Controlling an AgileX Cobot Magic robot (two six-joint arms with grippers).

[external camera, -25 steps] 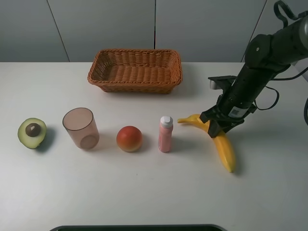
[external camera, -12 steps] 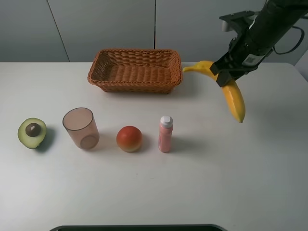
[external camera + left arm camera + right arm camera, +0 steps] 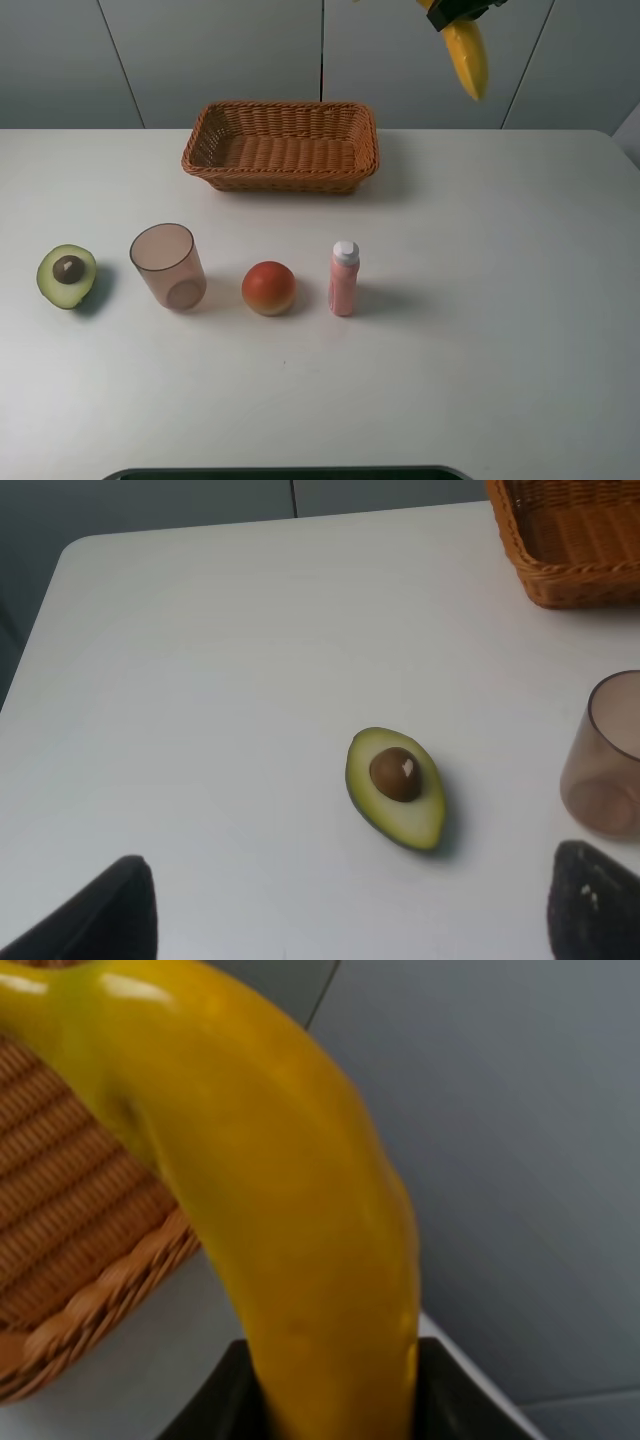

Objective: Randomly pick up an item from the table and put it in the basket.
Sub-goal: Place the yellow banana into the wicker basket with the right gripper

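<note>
Banana [image 3: 466, 52]: long, curved, glossy yellow; held high in the air at the top edge of the high view, free end hanging down, well clear of the surface [image 3: 520, 350] and off to the right of the basket's right end. Right jaws: clenched on the banana, one dark finger [image 3: 215, 1405] pressed to each side of the fruit in the right wrist view, where a corner of the wicker shows below and beside it. Basket [image 3: 280, 146]: rectangular, brown, woven, low sloping sides; stands at the back of the surface near the middle, nothing inside it. Front row, left to right, each item apart from the next: half avocado [image 3: 67, 276], cut face up with the pit in place; translucent brownish cup [image 3: 168, 266], upright; round red-orange fruit [image 3: 269, 288]; small pink bottle [image 3: 344, 279], upright, white cap. Left jaws: released and spread wide (only the two dark tips show, at the lower corners of the left wrist view), holding nothing, hovering above the surface near the avocado, with the cup and a corner of the basket at that view's edge.
</note>
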